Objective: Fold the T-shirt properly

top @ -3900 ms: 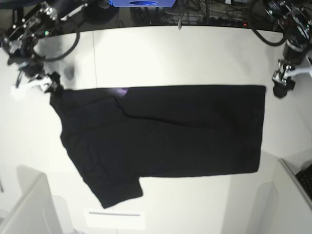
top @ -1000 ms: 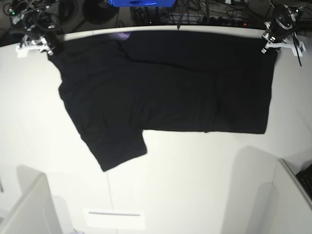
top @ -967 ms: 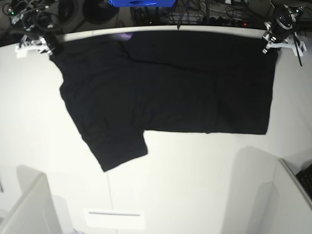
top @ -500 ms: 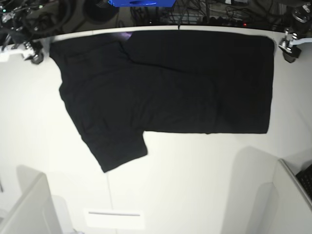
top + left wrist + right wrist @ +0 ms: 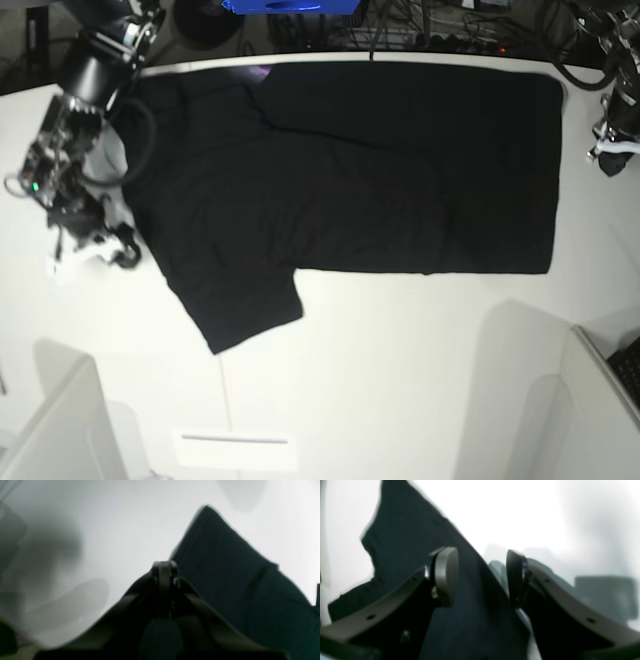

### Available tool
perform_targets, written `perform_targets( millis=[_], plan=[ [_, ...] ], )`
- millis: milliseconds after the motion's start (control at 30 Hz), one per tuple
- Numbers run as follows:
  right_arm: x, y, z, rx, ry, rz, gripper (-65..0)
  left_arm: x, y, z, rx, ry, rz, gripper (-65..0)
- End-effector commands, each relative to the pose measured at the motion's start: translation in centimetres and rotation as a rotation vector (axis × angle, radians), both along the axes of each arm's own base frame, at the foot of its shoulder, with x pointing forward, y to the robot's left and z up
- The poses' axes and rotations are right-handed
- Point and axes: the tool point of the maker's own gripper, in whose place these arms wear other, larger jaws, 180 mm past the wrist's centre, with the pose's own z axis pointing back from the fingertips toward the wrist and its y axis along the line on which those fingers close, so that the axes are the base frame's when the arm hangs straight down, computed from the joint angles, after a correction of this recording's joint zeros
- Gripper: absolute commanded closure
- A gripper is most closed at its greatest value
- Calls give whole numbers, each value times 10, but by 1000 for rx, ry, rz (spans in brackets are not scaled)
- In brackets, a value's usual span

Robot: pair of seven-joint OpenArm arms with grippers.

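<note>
both arms pulled off T-shirt [image 5: 380, 170] | soft black cloth flat | left end effector [image 5: 163, 566] closed empty | right end effector [image 5: 481, 577] apart, empty

Left end effector [image 5: 163, 566] is seen from behind, fingers pressed together with no gap, nothing caught between them. A corner of the T-shirt [image 5: 225, 562] is laid flat on the white tabletop [image 5: 120, 525], just right of the fingertips and running away to the lower right. The corner's tip is seen above and right of the end effector. Soft grey shadows are cast on the tabletop left of the end effector. Whole frame is blurred.
</note>
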Motion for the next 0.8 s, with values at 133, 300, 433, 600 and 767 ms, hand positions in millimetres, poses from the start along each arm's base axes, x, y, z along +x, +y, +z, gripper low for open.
perform_targets(
  millis=[133, 300, 433, 600, 767],
  plan=[
    [53, 15, 11, 21, -65, 26, -330, 13, 6, 20, 48, -51, -19, 0],
    [84, 31, -4, 55, -18, 49, -389, 21, 8, 25, 63, -60, -33, 0],
    [101, 36, -15, 20, 2, 63, -389, 30, 0, 23, 67, -47, -80, 0],
    [101, 52, -28, -8, 55, 124, -389, 39, -3, 16, 44, -40, -96, -15],
    [96, 66, -35, -48, 79, 191, -387, 38, 7, -10, -20, 4, -62, -79]
  ],
)
